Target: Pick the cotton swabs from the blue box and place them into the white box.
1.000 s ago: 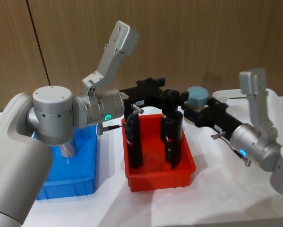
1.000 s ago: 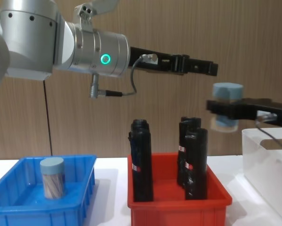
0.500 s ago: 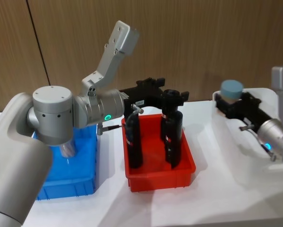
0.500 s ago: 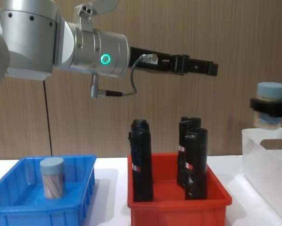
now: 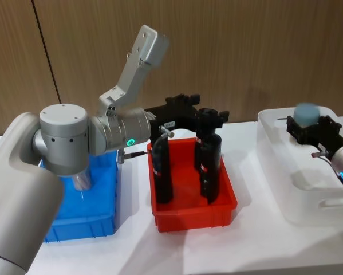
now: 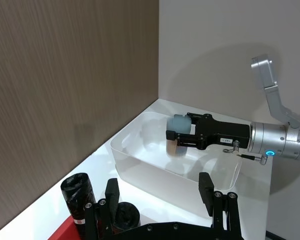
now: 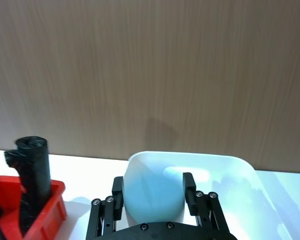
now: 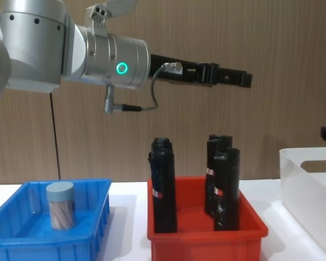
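Cotton swabs jar [image 5: 306,112] was gripped upright in right gripper [image 5: 307,125] fingers over the white box [image 5: 269,129], another jar [image 8: 60,205] stood in the blue box [image 8: 100,190], left gripper [image 6: 159,186] fingers were spread wide above the red bin [image 5: 194,216].

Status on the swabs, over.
Right gripper shut on swab jar over white box. Left gripper open, high over red bin. Second jar in blue box.

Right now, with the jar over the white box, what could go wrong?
1. The right gripper holds the cotton swab jar partly below the rim of the white box; released here, it may bounce or tip.
2. The open left gripper hangs over the tall black cylinders; swinging low toward the blue box could knock them.
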Robot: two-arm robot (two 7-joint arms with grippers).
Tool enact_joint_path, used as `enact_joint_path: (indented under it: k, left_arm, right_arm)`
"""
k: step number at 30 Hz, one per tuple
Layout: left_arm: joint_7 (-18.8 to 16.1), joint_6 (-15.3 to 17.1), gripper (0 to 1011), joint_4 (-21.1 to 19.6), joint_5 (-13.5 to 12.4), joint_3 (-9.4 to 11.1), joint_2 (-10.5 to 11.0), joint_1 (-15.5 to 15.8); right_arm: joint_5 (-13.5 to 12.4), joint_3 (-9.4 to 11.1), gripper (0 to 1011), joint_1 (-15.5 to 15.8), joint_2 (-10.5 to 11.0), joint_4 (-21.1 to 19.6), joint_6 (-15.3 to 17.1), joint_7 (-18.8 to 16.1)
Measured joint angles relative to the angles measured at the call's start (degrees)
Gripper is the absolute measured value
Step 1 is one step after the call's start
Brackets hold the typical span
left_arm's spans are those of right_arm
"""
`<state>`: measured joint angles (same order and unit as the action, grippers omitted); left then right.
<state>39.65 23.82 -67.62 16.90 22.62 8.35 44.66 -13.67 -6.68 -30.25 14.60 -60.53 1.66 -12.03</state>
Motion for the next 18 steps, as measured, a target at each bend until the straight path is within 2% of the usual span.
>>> enact_joint_path:
  k: [4, 5, 7, 8, 9, 12, 18]
  left_arm:
    - [0.0, 0.0, 1004, 0.0, 0.0, 0.0, 0.0, 0.0]
    - [0.0, 0.0, 1004, 0.0, 0.0, 0.0, 0.0, 0.0]
    - [0.0, 0.0, 1004, 0.0, 0.0, 0.0, 0.0, 0.0]
    - [0.0, 0.0, 1004, 0.0, 0.0, 0.0, 0.0, 0.0]
    - [0.0, 0.0, 1004, 0.0, 0.0, 0.0, 0.0, 0.0]
    - [0.0, 0.0, 1004, 0.0, 0.0, 0.0, 0.0, 0.0]
    - [0.0, 0.0, 1004, 0.0, 0.0, 0.0, 0.0, 0.0]
  right_arm:
    - [0.3, 0.3, 757, -0.7, 0.1, 1.5, -0.2, 0.3]
    - [0.3, 0.4, 826, -0.8, 0.1, 2.0, -0.3, 0.3]
    - [0.4, 0.4, 835, -0.9, 0.1, 2.3, -0.4, 0.4]
    - [0.4, 0.5, 907, -1.1, 0.2, 2.9, -0.6, 0.4]
    - [0.4, 0.5, 907, -1.1, 0.2, 2.9, -0.6, 0.4]
    - [0.4, 0.7, 999, -1.4, 0.2, 3.5, -0.8, 0.5]
    - [0.3, 0.9, 1002, -1.5, 0.3, 4.0, -1.3, 0.5]
